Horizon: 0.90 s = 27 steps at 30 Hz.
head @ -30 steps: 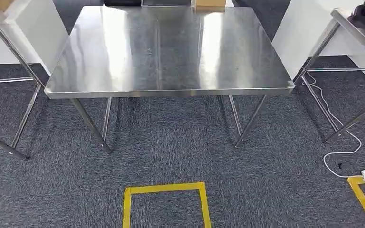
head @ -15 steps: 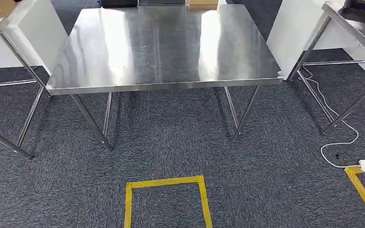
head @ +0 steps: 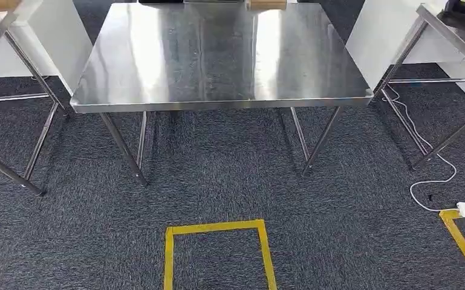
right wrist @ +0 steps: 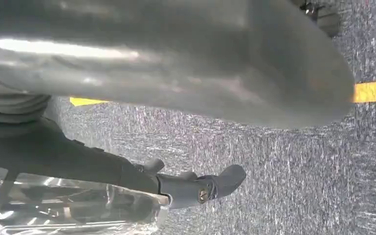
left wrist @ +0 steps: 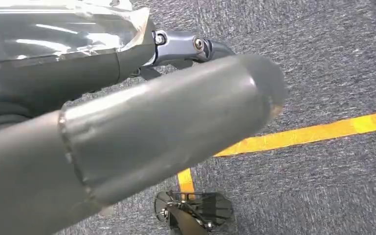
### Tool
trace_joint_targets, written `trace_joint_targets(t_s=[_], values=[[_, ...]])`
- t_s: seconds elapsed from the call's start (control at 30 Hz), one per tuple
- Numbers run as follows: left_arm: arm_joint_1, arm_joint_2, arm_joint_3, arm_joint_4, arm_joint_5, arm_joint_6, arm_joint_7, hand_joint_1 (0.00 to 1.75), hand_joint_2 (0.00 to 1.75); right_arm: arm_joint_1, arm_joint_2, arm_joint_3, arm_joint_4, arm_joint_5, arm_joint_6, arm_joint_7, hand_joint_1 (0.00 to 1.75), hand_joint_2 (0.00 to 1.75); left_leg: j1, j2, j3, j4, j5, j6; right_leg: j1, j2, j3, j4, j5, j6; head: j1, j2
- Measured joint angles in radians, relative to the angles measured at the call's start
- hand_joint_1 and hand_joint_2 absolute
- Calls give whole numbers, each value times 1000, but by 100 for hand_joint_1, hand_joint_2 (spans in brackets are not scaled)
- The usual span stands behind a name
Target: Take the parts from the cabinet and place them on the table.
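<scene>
A steel counter (head: 217, 106) is seen at 12 o'clock, a yellow tape square (head: 217, 228) at 6. The left robot hand (left wrist: 151, 122) is open and empty, and so is the right robot hand (right wrist: 151, 73).

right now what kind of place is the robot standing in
Probably a robot test room or workshop: bare stainless-steel tables on thin metal legs, dark grey carpet marked with yellow tape squares, and a white cable trailing across the floor.
</scene>
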Motion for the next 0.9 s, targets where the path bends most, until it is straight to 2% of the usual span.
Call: trace_joint_targets(t_s=[0.13, 0.17, 0.2, 0.23, 0.27, 0.3, 0.33, 0.37, 0.4, 0.43, 0.47, 0.5, 0.53, 0.67, 0.73, 0.77, 0.8, 0.83, 0.87, 0.9], values=[[0, 0, 0, 0, 0, 0, 0, 0, 0, 0, 0, 2, 0, 7, 14, -5, 0, 0, -4, 0, -4, 1, 4, 7, -2, 0, -3, -2, 7, 13, 0, 0], [0, 1, 0, 0, 0, 0, 0, 0, 0, 0, 0, 3, 0, 8, 17, -6, 0, 0, -13, 1, -11, 10, 2, 14, -10, 0, 4, -9, 15, 26, -1, 0], [0, 4, 0, 0, 0, 0, 0, 0, 0, 0, 2, 5, 0, 9, 24, -8, 0, 0, -11, 1, -14, 10, 4, 20, -14, -1, 1, -9, 17, 33, -2, 0], [0, 4, 0, 0, 0, 0, 0, 0, 0, -1, 3, 5, 0, 10, 27, -10, 0, 0, -11, 0, -15, 8, 7, 25, -14, -1, 0, -11, 20, 38, -2, 0], [0, 4, 0, 0, -1, 1, 0, 0, 0, 0, 4, 5, 0, 11, 29, -12, 0, 0, -8, 1, -12, -6, 15, 34, -7, -1, 1, -11, 22, 42, -2, 0], [0, 3, 0, 0, -1, 1, 0, 0, 0, 0, 3, 6, 0, 11, 29, -15, 0, 0, 4, 3, -5, -20, 26, 42, -13, -1, -8, 3, 9, 40, -2, 0], [0, 2, 0, 0, -1, 1, -1, 0, 0, 0, 2, 6, 0, 11, 29, -16, 0, 0, 4, 3, -5, -25, 32, 46, -11, 0, -25, 43, -22, 32, 0, 0], [0, 3, 0, 0, -1, 1, -1, 0, 0, 0, 2, 6, 0, 11, 29, -16, 0, 0, 5, 3, -9, -25, 34, 48, -11, 0, -57, 115, -61, 24, 2, 0], [0, 3, 0, 0, -1, 2, -1, 0, 0, 0, 3, 6, 0, 11, 30, -16, 0, 0, 5, 3, -13, -25, 36, 47, -11, 1, -95, 198, -98, 20, 2, 0], [0, 3, 0, 0, -1, 2, -1, 0, 0, 2, 3, 6, 0, 11, 31, -16, 0, 0, 4, 2, -18, -25, 38, 44, -10, 1, -130, 282, -128, 22, 2, 0], [0, 3, 0, 0, -1, 2, -1, 0, 0, 3, 2, 6, 0, 11, 31, -16, 0, 0, 4, -1, -21, -25, 41, 40, -11, 2, -144, 320, -136, 28, 2, 0], [0, 3, 0, 0, -1, 2, -1, 0, 0, 4, 2, 7, 0, 12, 31, -16, 0, 0, 5, -4, -23, -24, 43, 36, -13, 1, -131, 304, -126, 36, 1, 0], [0, 3, 0, 0, -1, 2, 0, 0, 0, 5, 1, 8, 0, 12, 31, -16, 0, 0, 10, -7, -24, -24, 45, 32, -16, 1, -94, 241, -100, 47, 2, 0], [0, 3, 0, 0, -1, 2, 0, 0, 0, 5, 1, 8, 0, 12, 31, -16, 0, 0, 10, -7, -24, -24, 45, 32, -16, 1, -94, 241, -100, 47, 2, 0], [0, 3, 1, 0, -1, 2, -1, 0, 0, 5, 1, 9, 0, 12, 31, -16, 0, 0, 11, -8, -24, -23, 46, 30, -17, 1, -83, 220, -92, 49, 2, 0], [0, 1, 0, 0, -1, 2, -1, 0, 0, 4, -1, 12, 0, 14, 31, -16, 0, 0, 17, -16, -25, -20, 47, 15, -28, 6, 12, 52, -38, 68, 3, 0], [0, 4, 0, -1, -1, 3, 0, 0, 0, 3, 3, 14, 2, 15, 32, -17, 0, 0, 7, -22, -32, -13, 46, -9, -18, 21, 22, 11, -34, 33, 0, 0], [1, 4, 1, 0, -1, 3, 0, 0, 0, 3, 3, 16, 2, 15, 33, -17, 0, 0, 23, -24, -40, -5, 44, -27, -21, 11, 24, 16, -22, -5, -6, 0], [0, 4, 1, 0, -2, 5, 1, 0, 0, 4, 4, 18, 2, 16, 35, -18, 0, 0, 20, -6, -83, 90, -30, -25, -12, 5, 18, 16, -18, -21, -9, 0], [0, 4, 1, 0, -2, 6, 2, 0, 0, 5, 4, 19, 2, 16, 37, -18, 0, 0, 19, -3, -120, 177, -76, -26, -6, 0, 15, 16, -17, -26, -8, 0]])
